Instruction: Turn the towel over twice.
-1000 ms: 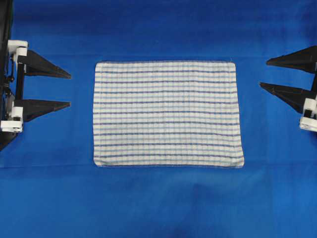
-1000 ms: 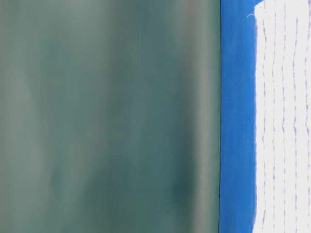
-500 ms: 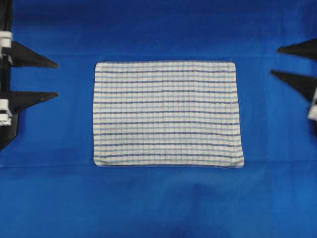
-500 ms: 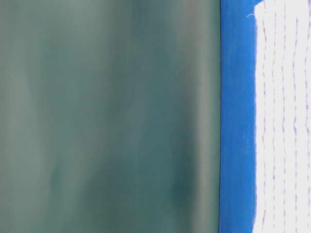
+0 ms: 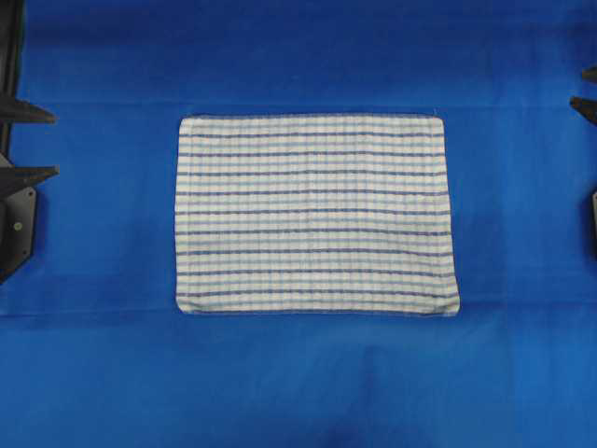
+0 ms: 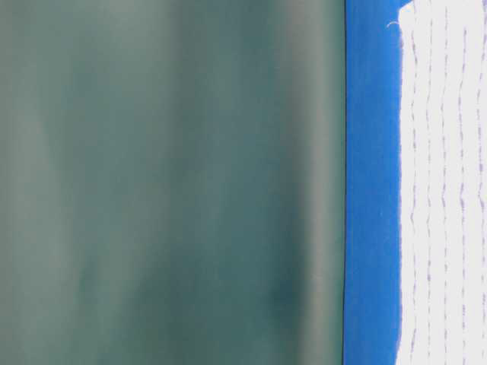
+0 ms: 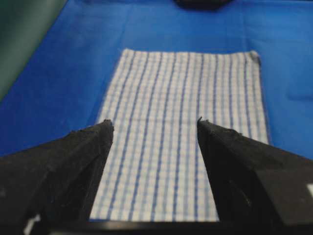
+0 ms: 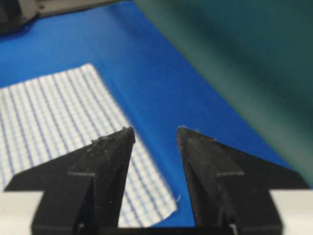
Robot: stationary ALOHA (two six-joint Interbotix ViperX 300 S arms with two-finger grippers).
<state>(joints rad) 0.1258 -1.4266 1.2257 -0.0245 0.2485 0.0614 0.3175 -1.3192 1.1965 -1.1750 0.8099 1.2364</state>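
The towel [image 5: 315, 215], white with dark and light blue stripes, lies flat and spread out in the middle of the table. In the table-level view one hemmed edge of the towel [image 6: 449, 190] runs along the blue covering. My left gripper [image 5: 54, 143] is open at the far left edge, well clear of the cloth. In its wrist view the left gripper [image 7: 154, 122] has nothing between its jaws, and the towel [image 7: 186, 98] stretches away beyond them. My right gripper [image 5: 578, 87] is open and empty at the far right edge. Its wrist view has the right gripper [image 8: 155, 130] above a near corner of the towel [image 8: 49, 112].
A plain blue table covering [image 5: 308, 383] surrounds the towel with wide bare margins on every side. A dark green backdrop [image 6: 167, 182] rises behind the table's far edge. The opposite arm's dark base [image 7: 200, 2] sits beyond the towel's far end.
Both arms have drawn back outward, left to the left edge and right to the right edge. The right jaws stand a little narrower. The towel has not moved.
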